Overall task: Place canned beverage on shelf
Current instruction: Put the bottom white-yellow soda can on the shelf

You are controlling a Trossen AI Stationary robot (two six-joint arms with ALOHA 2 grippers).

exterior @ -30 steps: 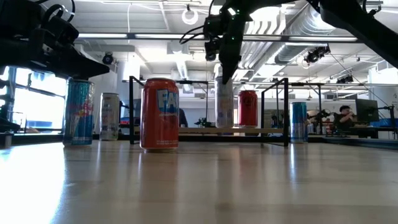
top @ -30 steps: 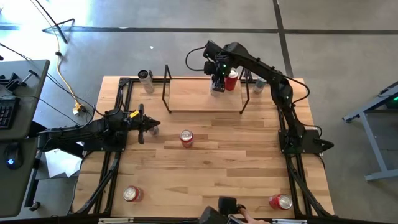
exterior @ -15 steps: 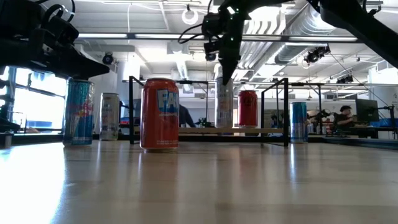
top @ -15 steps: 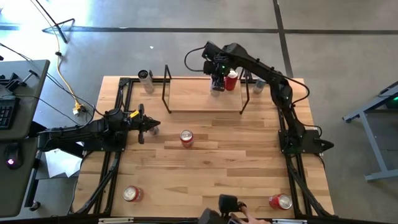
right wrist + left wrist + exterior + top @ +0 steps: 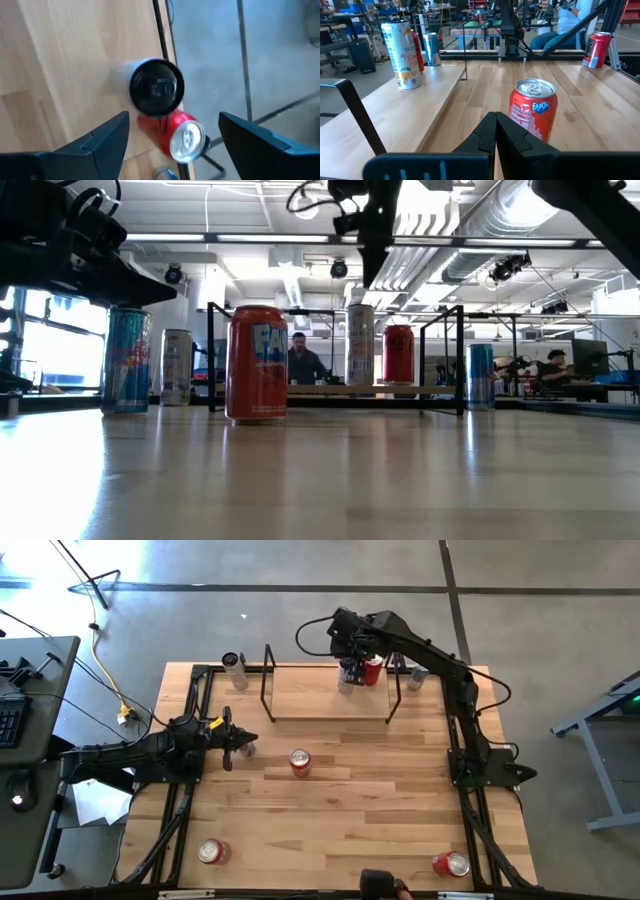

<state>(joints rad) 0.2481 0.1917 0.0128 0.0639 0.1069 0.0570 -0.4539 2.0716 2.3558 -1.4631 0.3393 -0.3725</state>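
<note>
Now that the right gripper is lifting off, fingers spread, the tall can is standing released on the shelf (red can at its 3 o'clock). Left gripper is waiting clenched.

Table: light wood planks, smooth, low sheen, visible grain. Shelf: same pale wood, end frames of thin black metal rod, matt. Fanta can: glossy red printed metal, bright bare-metal lid. Tall white can: glossy printed metal. Left gripper: matt black plastic fingers.

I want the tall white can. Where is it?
The tall can stands on the shelf, at its right end beside a red can, under the open right gripper.
</note>
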